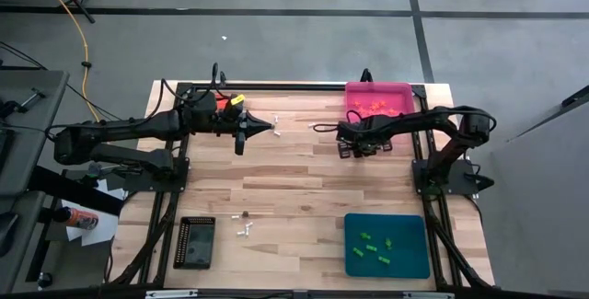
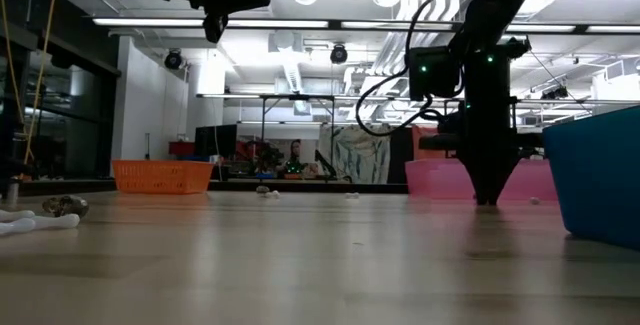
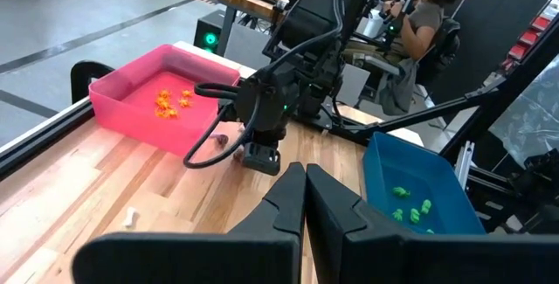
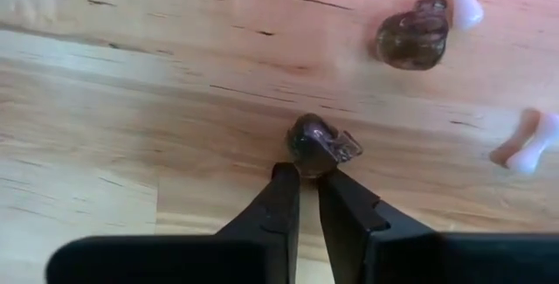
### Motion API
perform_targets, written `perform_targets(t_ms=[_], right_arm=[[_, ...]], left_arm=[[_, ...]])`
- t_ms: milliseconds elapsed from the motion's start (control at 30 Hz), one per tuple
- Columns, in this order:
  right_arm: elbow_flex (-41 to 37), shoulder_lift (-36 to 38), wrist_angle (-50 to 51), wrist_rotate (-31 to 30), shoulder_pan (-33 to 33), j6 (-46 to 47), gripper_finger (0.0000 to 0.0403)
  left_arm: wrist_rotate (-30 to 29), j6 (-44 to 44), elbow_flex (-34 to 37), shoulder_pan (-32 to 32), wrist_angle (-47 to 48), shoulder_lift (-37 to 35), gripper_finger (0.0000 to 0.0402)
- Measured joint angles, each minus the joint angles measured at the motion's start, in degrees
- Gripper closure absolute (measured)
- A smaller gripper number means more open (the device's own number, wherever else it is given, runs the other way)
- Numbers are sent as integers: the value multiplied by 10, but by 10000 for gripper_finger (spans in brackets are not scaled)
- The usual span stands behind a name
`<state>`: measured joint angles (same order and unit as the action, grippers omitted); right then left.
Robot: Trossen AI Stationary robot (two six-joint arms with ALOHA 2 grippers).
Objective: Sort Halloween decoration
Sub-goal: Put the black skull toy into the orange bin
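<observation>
My right gripper (image 4: 307,172) points down at the wooden table just in front of the pink tray (image 1: 350,97) and is shut beside a dark brown skull trinket (image 4: 319,144). A second dark brown trinket (image 4: 412,35) and two white bone trinkets (image 4: 524,144) lie close by on the wood. Orange trinkets (image 1: 373,106) lie in the pink tray, green ones (image 1: 373,244) in the teal tray (image 1: 348,244). My left gripper (image 1: 269,129) hangs shut and empty above the table's far left part. My right gripper has its two fingertips at the dark brown trinket's near edge (image 4: 307,163), not gripping it yet. The fingers come from above, pointing down. The trinket rests on the table.
A black tray (image 1: 195,242) stands at the near left, with white trinkets (image 1: 244,230) and a dark one (image 1: 245,214) beside it. More white trinkets (image 1: 276,120) lie by the left gripper. An orange tray (image 2: 163,175) stands at the far left. A person (image 3: 432,13) sits beyond the table.
</observation>
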<state>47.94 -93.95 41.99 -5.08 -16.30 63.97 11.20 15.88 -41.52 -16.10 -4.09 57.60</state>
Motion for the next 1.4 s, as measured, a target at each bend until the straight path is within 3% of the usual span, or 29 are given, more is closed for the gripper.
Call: perform_targets(t_ms=[233, 433, 667, 1400], right_arm=[[-2, 38, 17, 47, 17, -20, 317], [-2, 76, 28, -3, 7, -10, 229], [-1, 70, -9, 11, -51, -10, 147], [3, -10, -23, 43, -62, -25, 143]], left_arm=[[0, 0, 0, 0, 0, 0, 401], [0, -1, 0, 0, 0, 0, 401], [0, 0, 0, 0, 0, 0, 401], [0, 2, 0, 0, 0, 0, 402]])
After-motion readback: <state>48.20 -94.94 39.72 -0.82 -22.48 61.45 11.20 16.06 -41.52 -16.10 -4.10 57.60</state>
